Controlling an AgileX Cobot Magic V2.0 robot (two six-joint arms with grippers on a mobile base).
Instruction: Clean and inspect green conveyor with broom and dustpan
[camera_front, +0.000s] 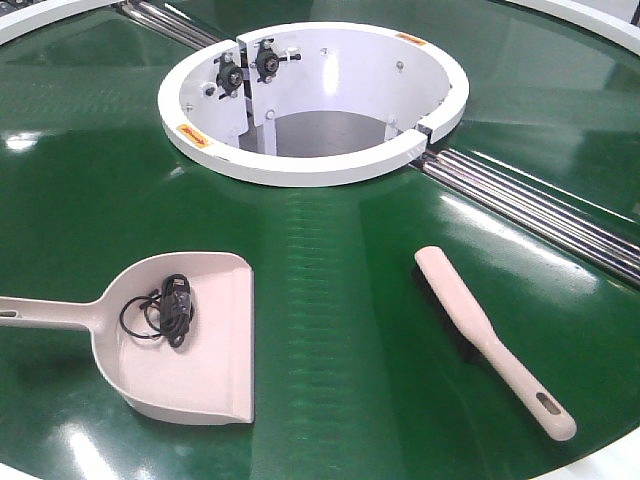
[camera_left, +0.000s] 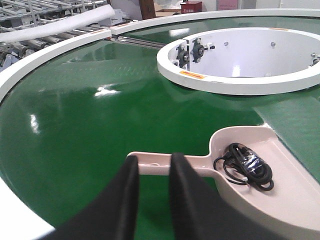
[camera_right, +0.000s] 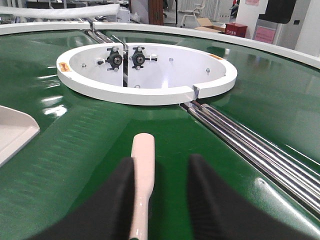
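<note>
Closed left gripper well above dustpan handle; nearly closed right gripper well above broom.

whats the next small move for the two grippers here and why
Probably open both grippers. The left gripper is closed, clear of the dustpan handle, and the right gripper is nearly closed, clear of the broom handle. Both tools lie flat on the green conveyor, and a black cable bundle already sits in the pan.
</note>
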